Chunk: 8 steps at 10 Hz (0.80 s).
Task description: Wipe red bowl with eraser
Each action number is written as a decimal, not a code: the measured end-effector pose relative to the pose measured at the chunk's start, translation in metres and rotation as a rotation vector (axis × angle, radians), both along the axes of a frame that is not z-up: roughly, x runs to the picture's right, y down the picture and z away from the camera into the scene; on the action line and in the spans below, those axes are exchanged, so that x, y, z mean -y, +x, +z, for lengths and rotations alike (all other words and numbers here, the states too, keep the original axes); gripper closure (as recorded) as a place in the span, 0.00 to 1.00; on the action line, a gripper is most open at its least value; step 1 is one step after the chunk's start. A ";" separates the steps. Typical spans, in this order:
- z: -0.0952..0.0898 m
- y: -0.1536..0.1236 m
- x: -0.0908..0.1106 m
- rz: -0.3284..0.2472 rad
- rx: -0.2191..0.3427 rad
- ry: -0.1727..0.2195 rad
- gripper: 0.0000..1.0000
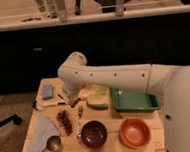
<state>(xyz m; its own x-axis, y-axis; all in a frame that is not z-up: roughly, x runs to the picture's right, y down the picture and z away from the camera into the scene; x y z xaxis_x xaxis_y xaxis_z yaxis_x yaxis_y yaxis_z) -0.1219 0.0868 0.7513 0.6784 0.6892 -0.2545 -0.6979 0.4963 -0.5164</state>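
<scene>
Here, in the camera view, the white arm (114, 79) reaches from the right across the wooden counter (112, 148) and bends down at its far-left end, where the gripper (73, 100) is well above the counter's middle-left part. Its fingers are drawn fully together; whether anything is pinched between them cannot be made out. The gripper's dark fingertips appear just beside a yellowish item (85, 93) that the arm partly hides.

The red bowl (134, 132) stands upright near the counter's front right corner, well apart from the gripper. Just to its left is the dark maroon bowl (93, 134), the two close but not touching. Behind the red bowl lies a green tray (135, 101). A blue-grey pad (47, 91) rests at the back left, a black-handled brush (46, 103) in front of it, and a pale blue cloth (41, 133) with a metal cup (54, 143) at the front left.
</scene>
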 end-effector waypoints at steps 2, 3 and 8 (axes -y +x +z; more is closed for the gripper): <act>0.001 0.025 -0.016 0.044 -0.028 -0.020 1.00; 0.002 0.037 -0.022 0.069 -0.041 -0.028 1.00; 0.001 0.053 -0.031 0.117 -0.042 -0.036 1.00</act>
